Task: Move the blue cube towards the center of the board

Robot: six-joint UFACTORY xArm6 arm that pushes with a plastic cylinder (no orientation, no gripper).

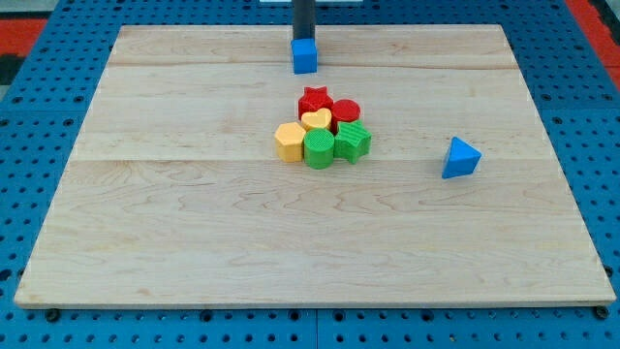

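Note:
A blue cube [304, 56] sits near the view's top edge of the wooden board [174, 213], a little left of centre. My tip [304, 39] comes down from the top and stands right behind the cube, touching or nearly touching its far side. Below the cube, near the board's middle, is a tight cluster: a red star [314, 99], a red cylinder [346, 112], a yellow heart [316, 120], a yellow hexagon [289, 142], a green cylinder [319, 149] and a green block [353, 142].
A blue triangular block [461, 158] lies alone toward the view's right. The board rests on a blue perforated base [29, 194].

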